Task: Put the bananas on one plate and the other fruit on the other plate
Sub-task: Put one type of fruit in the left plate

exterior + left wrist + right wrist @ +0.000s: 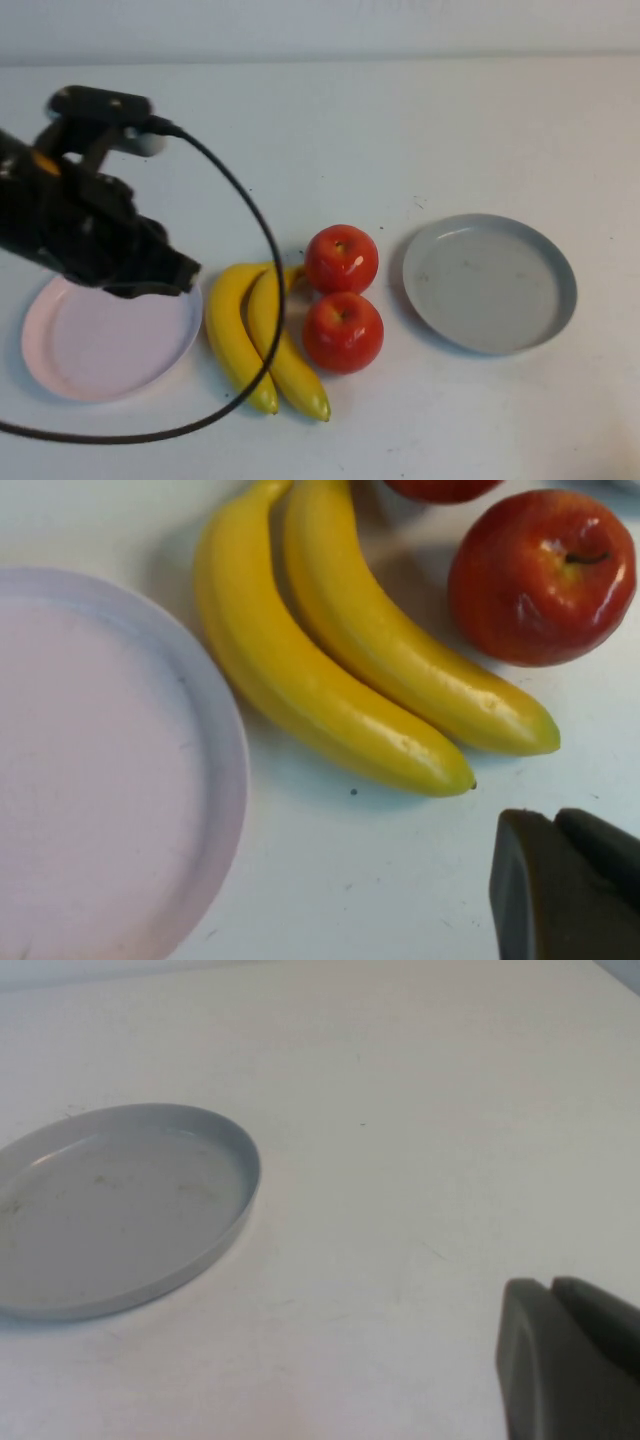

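Both bananas [262,335] and both red apples [342,296] lie bunched on the counter [400,130] between the pale pink plate [100,345] and the grey-blue plate [490,283], both empty, so sorting seems unstarted. The left hand [175,272] hovers clenched over the pink plate's rim, probably approaching the bananas; the right hand [570,1360] waits clenched and empty near the grey-blue plate. No writing is legible.

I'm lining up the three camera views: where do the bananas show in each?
High view: bananas at centre, between pink plate and apples.
Left wrist view: bananas across the middle, beside the pink plate.
Right wrist view: not in it.
Shared landmark: the pink plate.
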`<state>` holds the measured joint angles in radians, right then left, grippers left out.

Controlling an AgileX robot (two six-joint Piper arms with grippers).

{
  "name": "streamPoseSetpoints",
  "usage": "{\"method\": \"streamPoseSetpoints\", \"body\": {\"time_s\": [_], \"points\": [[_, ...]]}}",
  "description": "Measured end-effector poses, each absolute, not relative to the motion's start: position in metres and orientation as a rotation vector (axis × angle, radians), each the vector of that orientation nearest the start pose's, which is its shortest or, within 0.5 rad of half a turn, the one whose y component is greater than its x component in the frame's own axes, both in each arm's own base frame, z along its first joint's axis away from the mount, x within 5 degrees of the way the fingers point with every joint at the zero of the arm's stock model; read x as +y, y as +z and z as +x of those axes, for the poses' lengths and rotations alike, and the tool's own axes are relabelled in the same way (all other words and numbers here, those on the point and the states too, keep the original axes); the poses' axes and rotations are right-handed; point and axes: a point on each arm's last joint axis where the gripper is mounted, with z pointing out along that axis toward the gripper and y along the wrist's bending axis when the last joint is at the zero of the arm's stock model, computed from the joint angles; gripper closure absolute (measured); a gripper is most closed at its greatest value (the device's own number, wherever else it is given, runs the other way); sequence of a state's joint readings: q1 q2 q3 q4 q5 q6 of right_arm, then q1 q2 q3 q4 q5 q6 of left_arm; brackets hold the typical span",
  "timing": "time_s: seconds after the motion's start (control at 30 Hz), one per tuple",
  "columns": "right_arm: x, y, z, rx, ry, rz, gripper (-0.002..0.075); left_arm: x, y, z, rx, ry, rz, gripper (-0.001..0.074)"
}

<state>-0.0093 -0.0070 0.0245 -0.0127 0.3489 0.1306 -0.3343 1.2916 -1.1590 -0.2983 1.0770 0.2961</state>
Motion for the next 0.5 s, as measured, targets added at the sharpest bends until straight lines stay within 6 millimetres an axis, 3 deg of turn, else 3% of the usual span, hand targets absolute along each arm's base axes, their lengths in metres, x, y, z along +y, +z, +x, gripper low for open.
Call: {"method": "streamPoseSetpoints", "body": {"time_s": [0.2, 0.5], "points": [[-0.001, 0.174, 0.053, 1.847, 0.072, 0.121, 0.0743, -0.164, 0.318, 0.255, 2.625, -0.331, 0.969, 0.0736], [-0.001, 0.174, 0.053, 1.847, 0.072, 0.121, 0.0743, -0.233, 0.301, 0.272, 2.637, -0.157, 1.132, 0.0737]]}}
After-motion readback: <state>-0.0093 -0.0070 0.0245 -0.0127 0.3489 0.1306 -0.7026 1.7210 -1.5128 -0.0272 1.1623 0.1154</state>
